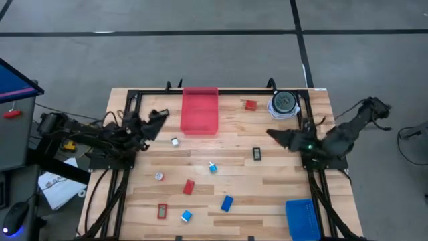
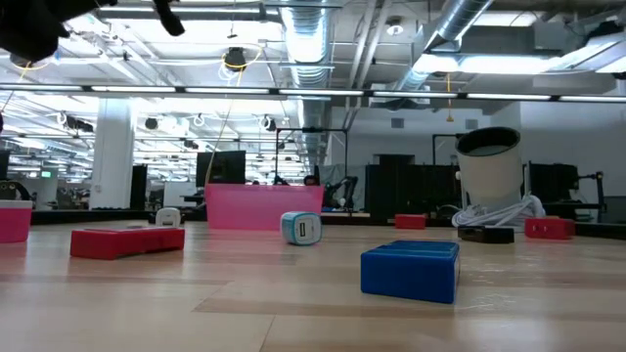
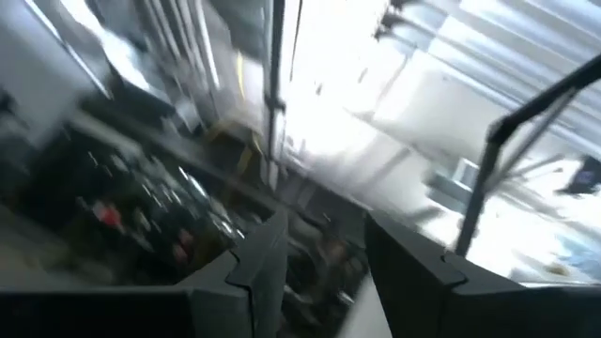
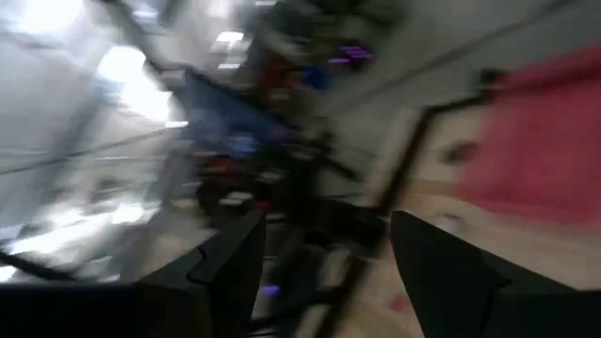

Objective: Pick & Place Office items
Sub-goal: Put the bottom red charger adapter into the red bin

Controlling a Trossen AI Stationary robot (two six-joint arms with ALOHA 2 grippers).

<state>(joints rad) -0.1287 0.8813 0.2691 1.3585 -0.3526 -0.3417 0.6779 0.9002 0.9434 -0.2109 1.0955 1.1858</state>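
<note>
The office items are lying spread out on the wooden table [image 1: 281, 194]. The dark blue block [image 1: 227, 203] is lying tilted, with its long side running from near-left to far-right. One flat black piece [image 1: 257, 154] is lying with its long side pointing away toward the far edge. One red block [image 1: 188, 187] is sitting near the middle, leaning a little, and another flat red piece [image 1: 162, 211] is lying near the front with its long side pointing front to back. A third red block [image 1: 251, 104] is sitting by the far edge, beside the round grey thing [image 1: 283, 104].

Counting them: four red pieces, one dark blue block, two light blue cubes [image 1: 212, 168], two black pieces, and two small whitish pieces [image 1: 175, 142].

The red tray [image 1: 200, 110] is lying at the far side and the blue tray [image 1: 303, 217] at the near right corner.

The left gripper [image 1: 160, 116] is hanging above the table's left side with its fingers partly apart, holding nothing. The right gripper [image 1: 275, 134] is hanging over the right side, fingers partly apart too, and nothing is between them
</note>
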